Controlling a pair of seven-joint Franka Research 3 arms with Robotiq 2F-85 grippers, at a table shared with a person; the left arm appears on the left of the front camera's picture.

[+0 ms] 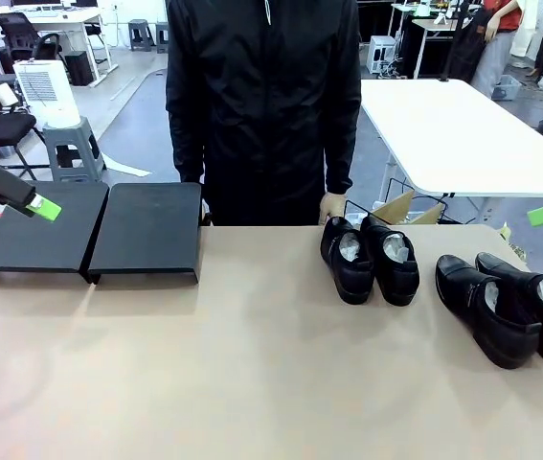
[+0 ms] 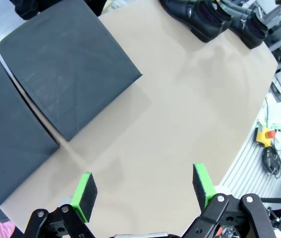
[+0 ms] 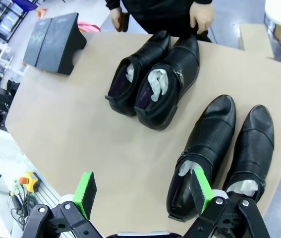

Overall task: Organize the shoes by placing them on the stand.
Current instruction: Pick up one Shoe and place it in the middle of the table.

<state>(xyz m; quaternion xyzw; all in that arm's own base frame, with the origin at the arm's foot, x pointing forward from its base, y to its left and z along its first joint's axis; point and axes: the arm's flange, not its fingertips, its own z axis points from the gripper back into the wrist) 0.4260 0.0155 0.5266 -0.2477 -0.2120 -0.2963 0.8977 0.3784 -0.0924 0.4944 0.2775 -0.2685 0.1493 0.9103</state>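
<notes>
Several glossy black shoes stuffed with white paper stand on the tan table. One pair (image 1: 370, 259) sits mid-table near the person, the other pair (image 1: 510, 307) at the right edge. The stand (image 1: 147, 230), two matte black flat sections side by side, is at the far left with nothing on it. My left gripper (image 1: 43, 207) hangs open above the table near the stand. In the left wrist view that gripper (image 2: 142, 191) is over bare table beside the stand (image 2: 71, 64). My right gripper (image 3: 142, 191) is open above the right pair (image 3: 204, 148), touching neither shoe.
A person in a black jacket stands at the far edge, one hand (image 1: 331, 206) by the middle pair. A small brown object is in the other hand (image 3: 120, 20). A white table (image 1: 463, 125) and a cardboard box (image 1: 400, 206) lie beyond.
</notes>
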